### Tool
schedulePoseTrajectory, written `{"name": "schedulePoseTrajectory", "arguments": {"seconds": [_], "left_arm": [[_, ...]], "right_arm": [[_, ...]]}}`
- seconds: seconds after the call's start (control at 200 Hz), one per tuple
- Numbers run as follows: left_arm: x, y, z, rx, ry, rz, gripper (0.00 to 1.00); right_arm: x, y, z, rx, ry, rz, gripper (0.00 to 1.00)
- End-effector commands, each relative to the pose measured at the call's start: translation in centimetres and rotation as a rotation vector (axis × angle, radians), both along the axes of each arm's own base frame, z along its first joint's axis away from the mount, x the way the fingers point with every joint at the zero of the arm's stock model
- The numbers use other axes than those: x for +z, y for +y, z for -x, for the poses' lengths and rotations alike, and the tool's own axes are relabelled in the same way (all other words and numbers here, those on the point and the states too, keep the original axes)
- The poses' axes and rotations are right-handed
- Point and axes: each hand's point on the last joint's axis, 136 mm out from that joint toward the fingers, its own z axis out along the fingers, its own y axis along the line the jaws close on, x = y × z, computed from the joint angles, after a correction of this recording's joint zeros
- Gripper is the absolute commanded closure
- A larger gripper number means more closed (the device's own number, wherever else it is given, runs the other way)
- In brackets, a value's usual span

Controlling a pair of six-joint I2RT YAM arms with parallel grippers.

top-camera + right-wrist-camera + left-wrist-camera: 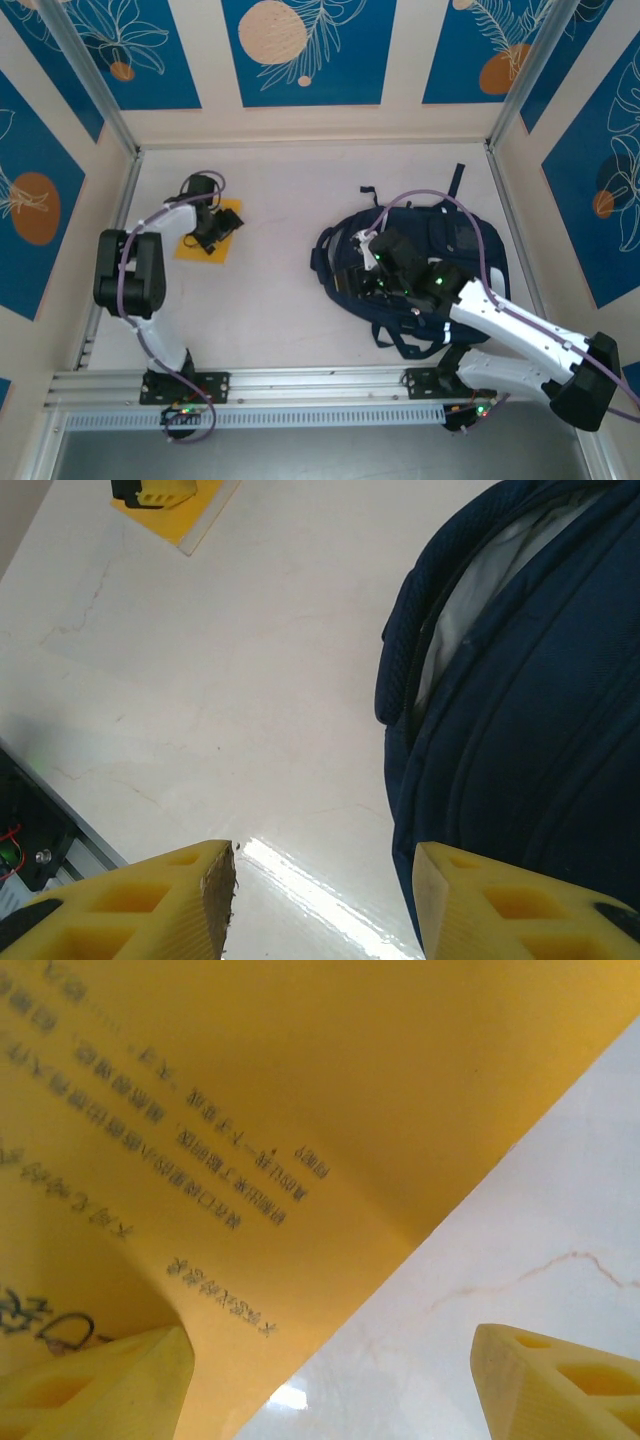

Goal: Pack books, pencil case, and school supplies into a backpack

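Observation:
A yellow-orange book lies flat at the left of the table. My left gripper sits low over it. In the left wrist view the book's cover, with dark print, takes up the upper left. Its edge runs diagonally between my open fingers, and the left finger is against the cover. The dark navy backpack lies at the right. My right gripper hovers at the backpack's left side. It is part open over the left part of the backpack, whose mouth shows grey lining.
The white tabletop lies between the book and the backpack. Blue patterned walls and metal posts enclose the table. Backpack straps trail toward the aluminium rail at the near edge. The book and left gripper appear far off in the right wrist view.

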Motion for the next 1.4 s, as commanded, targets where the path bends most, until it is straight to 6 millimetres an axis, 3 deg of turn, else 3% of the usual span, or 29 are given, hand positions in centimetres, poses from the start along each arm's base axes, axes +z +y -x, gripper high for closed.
{"name": "schedulePoseTrajectory", "arguments": {"seconds": [0.0,0.15,0.215,0.27,0.44,0.55,0.675,0.78,0.88,1.02,1.16,1.39], "left_arm": [[-2.4,-3.3,4.6,0.03,0.12,0.095,0.25],[-3.0,-8.9,8.2,-0.033,0.106,0.169,0.26],[-2.0,-11.3,9.1,-0.101,0.077,0.193,0.26],[-0.3,-12.1,9.1,-0.149,0.032,0.198,0.26],[7.3,-10.0,6.6,-0.23,-0.192,0.057,0.23],[9.2,-8.0,5.7,-0.207,-0.21,-0.034,0.21],[8.1,-5.3,6.2,-0.159,-0.154,-0.104,0.2],[6.2,-2.2,7.6,-0.07,-0.125,-0.115,0.2],[5.5,0.5,8.7,0.006,-0.145,-0.128,0.21],[5.4,1.5,9.2,-0.009,-0.19,-0.174,0.22],[3.9,3.1,9.6,0.004,-0.182,-0.223,0.24],[0.9,1.9,9.0,0.037,-0.192,-0.117,0.29]], "right_arm": [[1.2,1.4,0.1,0.021,0.012,-0.066,0.49],[0.7,2.1,-0.1,0.026,0.047,-0.057,0.5],[0.6,2.3,-0.1,0.03,0.058,-0.053,0.5],[0.8,2.3,-0.1,0.03,0.06,-0.052,0.5],[0.4,2.1,-0.4,0.021,0.069,-0.047,0.52],[-0.3,2.9,-0.8,0.025,0.116,-0.079,0.53],[-1.3,5.0,-1.4,0.025,0.188,-0.084,0.56],[-3.4,6.7,-2.3,0.003,0.275,-0.006,0.64],[-4.9,9.2,-3.0,0.027,0.318,0.001,0.65],[-6.9,11.8,-5.3,-0.003,0.345,0.006,0.61],[-8.5,14.0,-7.7,-0.02,0.356,0.039,0.55],[-11.8,17.3,-10.9,-0.001,0.429,0.081,0.49]]}}
